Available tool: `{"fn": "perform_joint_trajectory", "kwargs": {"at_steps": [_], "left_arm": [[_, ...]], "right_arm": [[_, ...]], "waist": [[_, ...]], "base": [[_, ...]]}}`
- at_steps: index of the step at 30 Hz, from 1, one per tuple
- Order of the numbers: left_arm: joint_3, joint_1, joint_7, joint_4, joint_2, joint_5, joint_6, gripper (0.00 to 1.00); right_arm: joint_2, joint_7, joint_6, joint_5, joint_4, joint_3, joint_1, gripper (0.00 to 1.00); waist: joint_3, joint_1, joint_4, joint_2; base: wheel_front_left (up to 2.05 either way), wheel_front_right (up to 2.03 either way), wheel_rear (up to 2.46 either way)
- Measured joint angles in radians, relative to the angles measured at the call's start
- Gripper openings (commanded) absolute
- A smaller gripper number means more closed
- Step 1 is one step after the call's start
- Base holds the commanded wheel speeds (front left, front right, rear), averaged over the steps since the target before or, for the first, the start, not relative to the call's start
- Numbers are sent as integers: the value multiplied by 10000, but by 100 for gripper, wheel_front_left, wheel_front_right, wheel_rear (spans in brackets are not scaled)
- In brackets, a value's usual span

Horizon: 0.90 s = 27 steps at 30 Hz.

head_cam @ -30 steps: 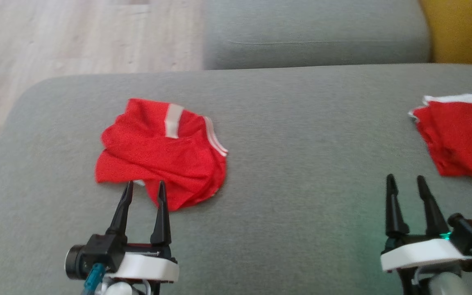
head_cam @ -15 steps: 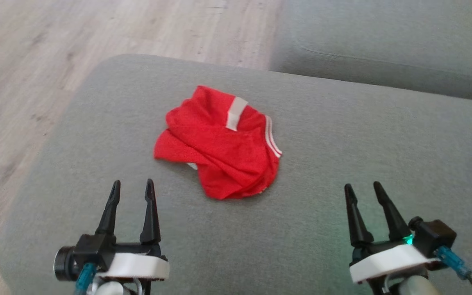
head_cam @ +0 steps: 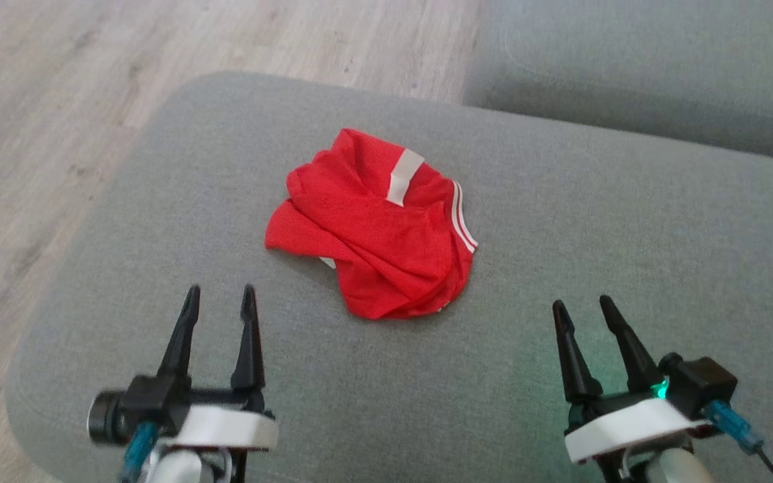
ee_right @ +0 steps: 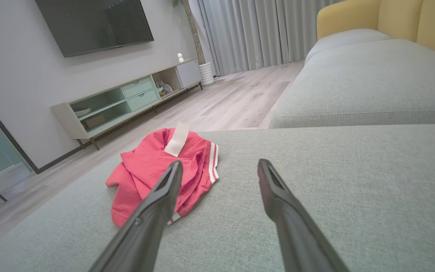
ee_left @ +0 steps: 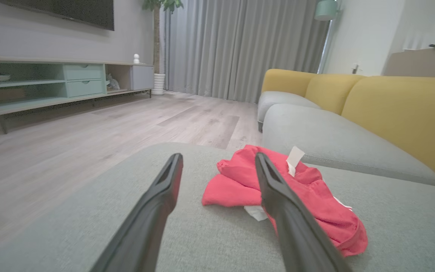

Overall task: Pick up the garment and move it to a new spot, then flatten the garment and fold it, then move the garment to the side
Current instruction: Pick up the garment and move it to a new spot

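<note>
Both tools stand wide open and empty: left tool (head_cam: pixel 220 292) lower left, right tool (head_cam: pixel 581 303) lower right. Crumpled red garment (head_cam: pixel 376 248) lies mid-frame on the grey sofa cushion (head_cam: pixel 594 221), touching neither.

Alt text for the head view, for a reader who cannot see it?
A crumpled red garment with white trim lies untouched on a grey sofa cushion. The left gripper and the right gripper hover open on its near side, at lower left and lower right. Wood floor shows beyond the cushion.
</note>
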Motion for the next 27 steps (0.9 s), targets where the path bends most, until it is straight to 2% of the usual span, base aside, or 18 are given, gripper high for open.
{"fn": "perform_joint_trajectory", "kwargs": {"at_steps": [5,8,9,11,13,14,17,20,23,27], "left_arm": [[-67,-1712,0,349,263,493,-667,100],[-493,-3192,67,991,688,817,-1080,100],[-493,-3192,67,991,688,817,-1080,100],[-1026,-4182,610,1490,945,828,-1281,100],[-1898,-5085,1388,1987,1210,656,-1377,100],[-2677,-5514,1772,2144,1452,368,-1394,100],[-4901,-6653,2729,2349,2276,-1043,-1436,100],[-6640,-7655,3509,2435,3287,-2307,-1436,100],[-7956,-8429,4084,2514,3981,-3586,-1436,100],[-9436,-9138,4529,2508,4443,-4842,-1436,100]], "right_arm": [[-2,0,0,-268,-142,-94,-362,100],[-6,0,0,-364,-280,-245,-642,100],[-6,0,0,-364,-280,-245,-642,100],[-8,0,0,-430,-364,-336,-853,100],[-10,0,0,-454,-449,-418,-1058,100],[-15,0,0,-468,-485,-439,-1157,100],[-17,-2,0,-514,-621,-412,-1459,100],[-23,-8,0,-510,-746,-397,-1732,100],[-25,-29,0,-407,-794,-347,-1938,100],[-29,-31,0,-313,-878,-314,-2104,100]], "waist": [[520,1,-179,0],[896,2,-311,0],[896,2,-311,0],[1170,2,-416,0],[1443,3,-530,0],[1575,3,-594,0],[1933,4,-852,-1],[2240,3,-1151,-1],[2517,3,-1451,-1],[2827,3,-1844,-1]], "base": [[0,0,0],[0,0,0],[0,0,0],[0,0,0],[0,0,0],[0,0,0],[0,0,0],[0,0,0],[0,0,0],[0,0,0]]}}
